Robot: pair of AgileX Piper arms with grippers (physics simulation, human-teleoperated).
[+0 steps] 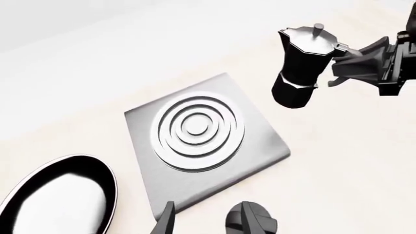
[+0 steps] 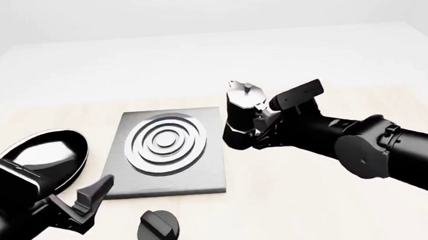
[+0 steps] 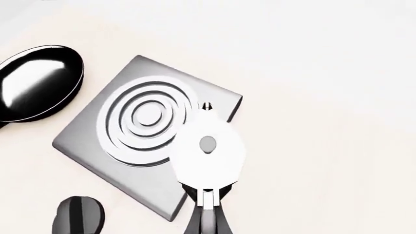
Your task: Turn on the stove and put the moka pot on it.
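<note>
My right pincer (image 2: 262,118) grips moka pot (image 2: 244,115) by handle, pot lifted off surface (image 2: 316,203), tilted, beside stove (image 2: 167,151) right edge. Pot: black faceted base, silver top, knobbed lid. Frying pan (image 2: 45,155) holds nothing. My left pincer (image 2: 91,201) open near knob (image 2: 159,230).

Front view: fixed, high on the arms' side, facing forward and down across the table (image 2: 353,212). Left wrist view: low and close behind the left tool (image 1: 208,222), aimed across the stove (image 1: 201,146). Right wrist view: almost straight down from above the moka pot (image 3: 208,151). Shared by all three: stove, pot, frying pan (image 2: 48,152), knob (image 2: 160,230).
</note>
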